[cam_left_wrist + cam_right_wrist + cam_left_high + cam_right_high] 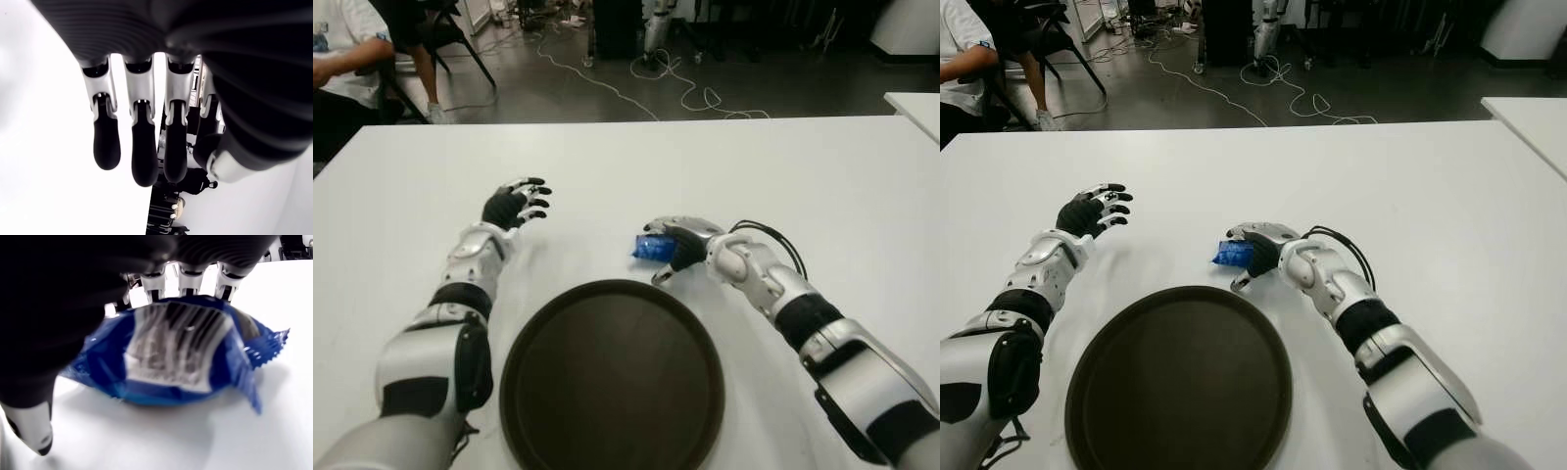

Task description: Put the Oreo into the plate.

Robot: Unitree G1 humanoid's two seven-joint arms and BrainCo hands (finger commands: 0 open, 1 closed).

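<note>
The Oreo is a small blue packet (pixel 651 247) lying on the white table (pixel 783 166), just beyond the far rim of the dark round plate (pixel 607 392). My right hand (pixel 668 251) arches over it. The fingers (pixel 190 276) reach past the packet's (pixel 181 352) far edge, while the thumb (pixel 29 428) points down on the plate side, apart from the wrapper. My left hand (pixel 519 204) shows beyond the plate to its left, over the table, with fingers (pixel 142 147) spread and nothing in them.
A second white table (pixel 915 103) stands at the far right. A seated person (pixel 342 49) and a chair are beyond the table's far left corner. Cables trail on the floor (pixel 685 93) behind.
</note>
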